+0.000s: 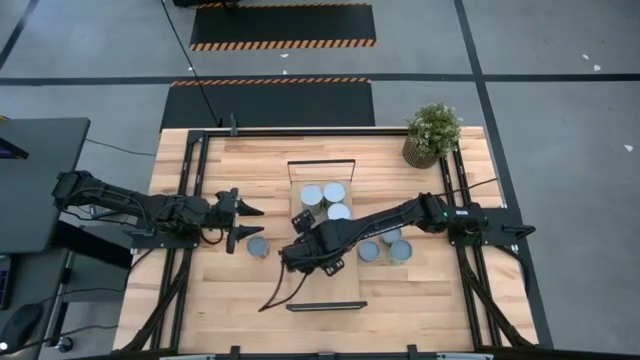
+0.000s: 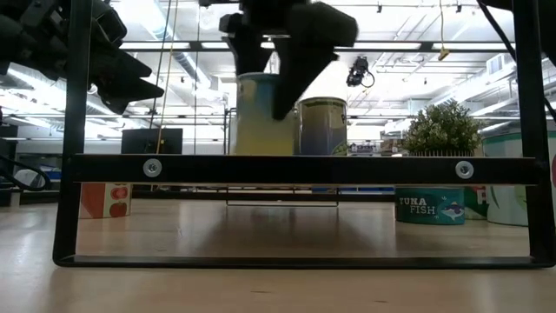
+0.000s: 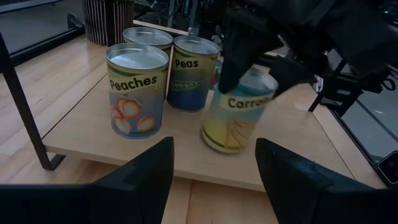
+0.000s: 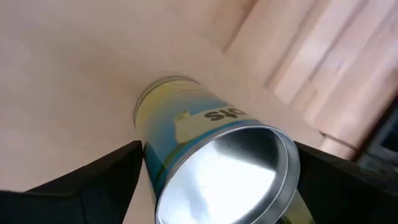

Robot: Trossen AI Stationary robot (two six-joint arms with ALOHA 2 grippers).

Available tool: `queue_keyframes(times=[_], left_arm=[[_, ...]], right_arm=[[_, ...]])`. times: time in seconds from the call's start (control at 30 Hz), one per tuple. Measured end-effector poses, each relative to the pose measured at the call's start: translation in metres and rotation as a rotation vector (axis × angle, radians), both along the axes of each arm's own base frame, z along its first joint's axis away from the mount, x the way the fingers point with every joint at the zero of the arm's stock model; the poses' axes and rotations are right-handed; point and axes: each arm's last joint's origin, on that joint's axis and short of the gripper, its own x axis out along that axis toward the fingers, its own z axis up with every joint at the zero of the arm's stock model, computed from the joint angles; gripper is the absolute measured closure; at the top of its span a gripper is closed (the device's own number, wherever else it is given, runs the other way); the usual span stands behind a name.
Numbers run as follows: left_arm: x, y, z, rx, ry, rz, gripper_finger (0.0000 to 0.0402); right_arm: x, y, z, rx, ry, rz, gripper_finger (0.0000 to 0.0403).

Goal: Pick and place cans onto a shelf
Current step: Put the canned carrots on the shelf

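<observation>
The left end effector (image 1: 250,222) reaches level toward the shelf (image 1: 345,285), fingers spread wide and empty, a can (image 1: 258,246) on the table (image 1: 180,170) just beside it. The right end effector (image 1: 300,250) stretches low across the shelf, open around a tilted carrots can (image 3: 236,115) whose base nears the board; from above the arm hides it. Peaches (image 3: 137,90) and peas (image 3: 194,71) cans stand behind.

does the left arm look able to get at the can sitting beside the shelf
Probably yes: the left gripper is open and right next to that can on the table, nothing between them. The right gripper is busy with a can over the shelf.
</observation>
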Motion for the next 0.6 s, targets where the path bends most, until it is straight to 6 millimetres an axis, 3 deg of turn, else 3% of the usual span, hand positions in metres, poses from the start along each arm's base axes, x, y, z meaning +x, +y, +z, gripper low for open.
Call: queue_keyframes(times=[0.6], left_arm=[[0.0, -0.0001, -0.0001, 0.0, 0.002, -0.001, 0.017]], right_arm=[[-0.0071, 0.0087, 0.0049, -0.131, -0.043, -0.05, 0.0007]])
